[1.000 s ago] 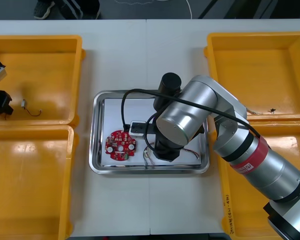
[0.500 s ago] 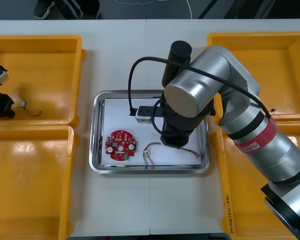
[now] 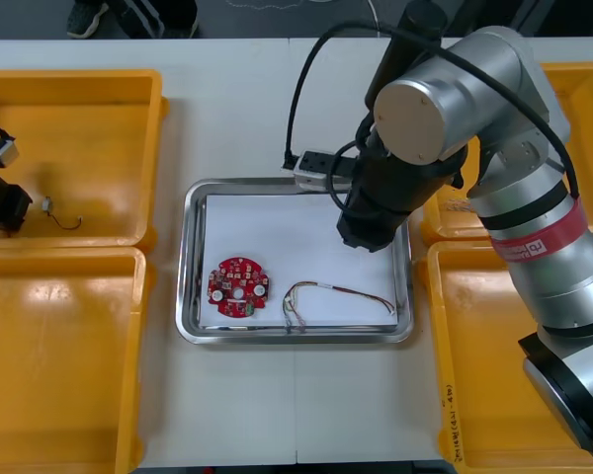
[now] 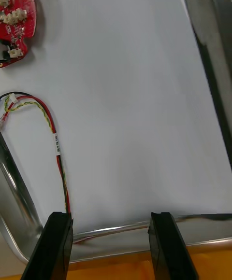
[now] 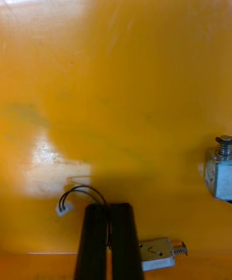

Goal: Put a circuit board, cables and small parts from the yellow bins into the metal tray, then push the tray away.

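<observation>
Metal tray (image 3: 191, 296) under spread right fingers (image 4: 58, 246)

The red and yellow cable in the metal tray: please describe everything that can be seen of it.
The red and yellow cable is thin twisted wire, with a white connector at the end nearest the round red circuit board and a white label midway. It lies loose in a shallow arch on the white inside of the metal tray, along its near side, apart from the board. Nothing holds it; in the right wrist view its other end passes behind the open right gripper.
</observation>
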